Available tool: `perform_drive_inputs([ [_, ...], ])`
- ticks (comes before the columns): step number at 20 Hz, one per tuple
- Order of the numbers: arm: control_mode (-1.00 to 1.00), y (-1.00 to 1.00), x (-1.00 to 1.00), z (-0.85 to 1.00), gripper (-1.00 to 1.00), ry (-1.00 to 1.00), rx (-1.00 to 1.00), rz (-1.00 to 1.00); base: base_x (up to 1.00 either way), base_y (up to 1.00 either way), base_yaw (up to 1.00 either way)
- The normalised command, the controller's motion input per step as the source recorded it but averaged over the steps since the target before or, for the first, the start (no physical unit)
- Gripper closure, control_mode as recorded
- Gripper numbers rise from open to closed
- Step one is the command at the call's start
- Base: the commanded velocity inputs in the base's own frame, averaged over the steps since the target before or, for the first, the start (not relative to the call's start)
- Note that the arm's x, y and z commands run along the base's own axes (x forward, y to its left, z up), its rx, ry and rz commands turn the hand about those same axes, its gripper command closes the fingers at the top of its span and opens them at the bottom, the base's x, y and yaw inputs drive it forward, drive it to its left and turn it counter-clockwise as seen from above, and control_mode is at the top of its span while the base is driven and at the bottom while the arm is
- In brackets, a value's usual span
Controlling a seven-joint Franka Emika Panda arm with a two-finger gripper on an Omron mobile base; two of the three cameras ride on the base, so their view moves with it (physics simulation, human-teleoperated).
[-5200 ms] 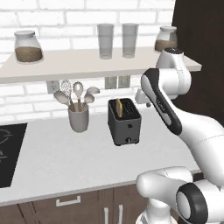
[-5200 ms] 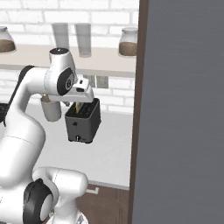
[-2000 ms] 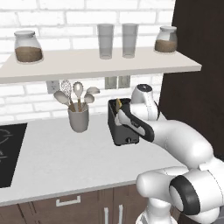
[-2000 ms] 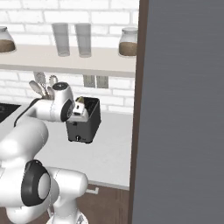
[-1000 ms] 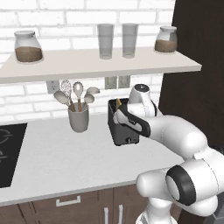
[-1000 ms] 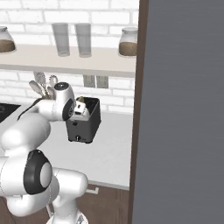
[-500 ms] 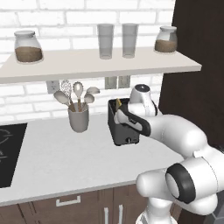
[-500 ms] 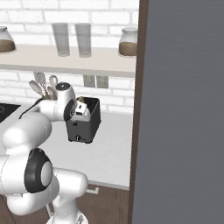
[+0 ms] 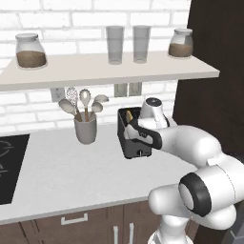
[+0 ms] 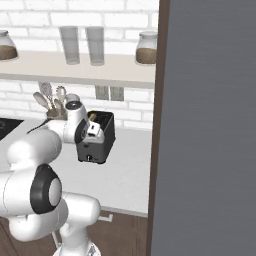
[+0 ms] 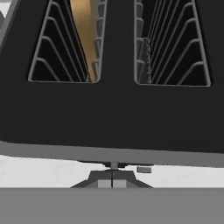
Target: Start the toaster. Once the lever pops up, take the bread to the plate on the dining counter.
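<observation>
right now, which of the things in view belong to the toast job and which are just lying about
Job:
- boxy black two-slot toaster
- golden-crusted bread slice in one slot
- shut claw at the toaster's front edge

Lying about:
- pale utensil crock
- two clear glasses
- two lidded jars
- black cooktop

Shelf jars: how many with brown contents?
2. One jar sits at the shelf's left end, the other jar at its right end, with two empty glasses between them. Nothing looks hidden.

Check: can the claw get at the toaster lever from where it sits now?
Probably yes. The shut claw hangs just over the toaster's front edge, nothing between; the lever itself can't be made out below the rim.
</observation>
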Motion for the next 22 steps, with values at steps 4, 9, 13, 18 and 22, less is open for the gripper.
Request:
perform_drive_inputs([
  [4,-1.0,0.0,0.09,-0.33,1.0,0.0,0.0,0.0,0.0,0.0,0.0],
  [9,-1.0,0.0,0.02,-0.43,1.0,0.0,0.0,0.0,0.0,0.0,0.0],
  [13,-1.0,0.0,-0.05,-0.42,1.0,0.0,0.0,0.0,0.0,0.0,0.0],
  [18,-1.0,0.0,-0.13,-0.39,1.0,0.0,0.0,0.0,0.0,0.0,0.0],
  [22,-1.0,0.0,-0.01,-0.39,1.0,0.0,0.0,0.0,0.0,0.0,0.0],
])
